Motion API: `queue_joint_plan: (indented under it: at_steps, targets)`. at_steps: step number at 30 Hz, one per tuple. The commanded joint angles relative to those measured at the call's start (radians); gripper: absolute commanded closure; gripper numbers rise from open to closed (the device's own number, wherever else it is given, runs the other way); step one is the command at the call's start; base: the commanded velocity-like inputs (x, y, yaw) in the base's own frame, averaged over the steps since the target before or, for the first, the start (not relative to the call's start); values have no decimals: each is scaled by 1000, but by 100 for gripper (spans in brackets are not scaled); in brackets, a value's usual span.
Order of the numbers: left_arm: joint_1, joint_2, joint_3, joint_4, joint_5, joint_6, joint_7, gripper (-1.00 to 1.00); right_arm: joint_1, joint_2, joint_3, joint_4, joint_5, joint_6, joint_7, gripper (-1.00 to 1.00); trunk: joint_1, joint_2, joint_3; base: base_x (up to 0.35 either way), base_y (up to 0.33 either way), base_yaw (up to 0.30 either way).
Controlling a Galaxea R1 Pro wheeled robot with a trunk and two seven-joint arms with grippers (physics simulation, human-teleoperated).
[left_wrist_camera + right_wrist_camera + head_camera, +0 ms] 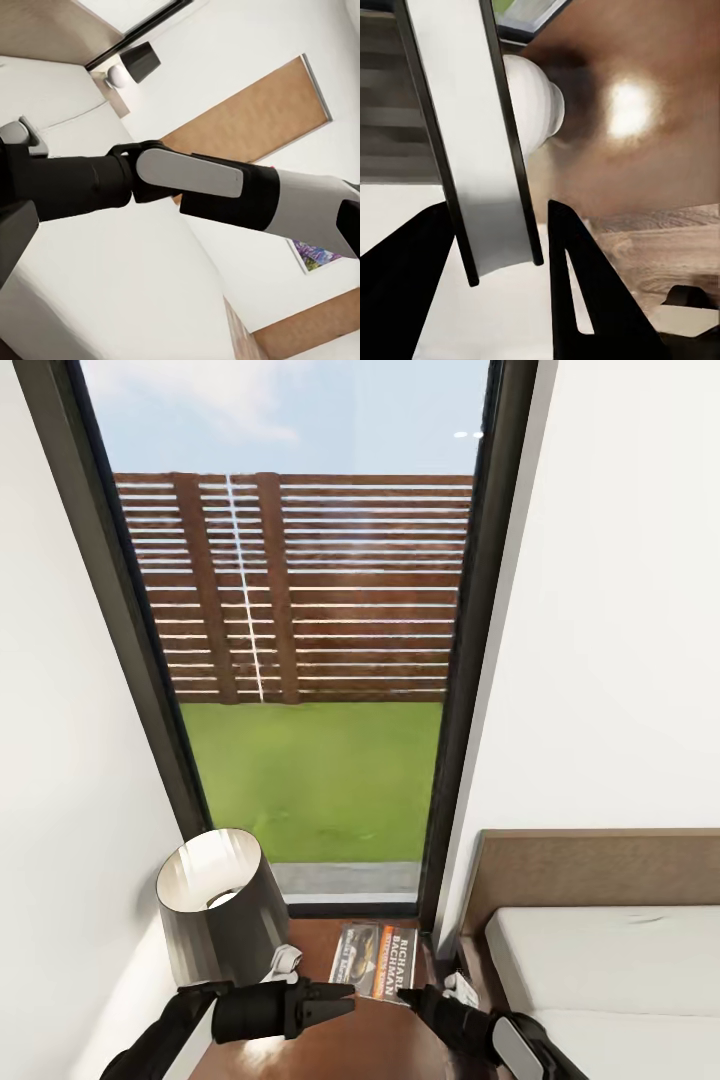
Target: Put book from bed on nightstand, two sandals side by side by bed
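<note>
Hands come first at the bottom of the head view: the left hand [345, 1000] points rightward over the glossy top of the nightstand [330, 1050] with its fingers spread wide open and nothing between them, while the right hand [408, 994] reaches in from the other side, its tip at the near edge of the book [372, 961]. In the right wrist view that hand's two dark fingers [577, 277] stand apart with the thin pale edge of the book [480, 150] passing between them; whether they actually press on it I cannot tell. The book is just above the reddish-brown nightstand counter, orange band up, just beside the white base of a lamp [215, 905] with a dark grey shade. To the right, the bed [600, 960] shows its light mattress and brown headboard. Beyond stands a tall window [300, 660] with lawn and a slatted fence outside.
</note>
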Motion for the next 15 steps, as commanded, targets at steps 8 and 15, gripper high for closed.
queue_joint_plan:
  at_steps: [8,15]
  targets:
    - [-1,1,-4,0,9,10,2,-100,-1,-2,0,-3,-126,258,1,100,1,-2,-2,0,0,0]
    - [-1,1,-5,0,9,10,2,-100,-1,-3,0,-3,-139,272,1,100,1,-2,-2,0,0,0]
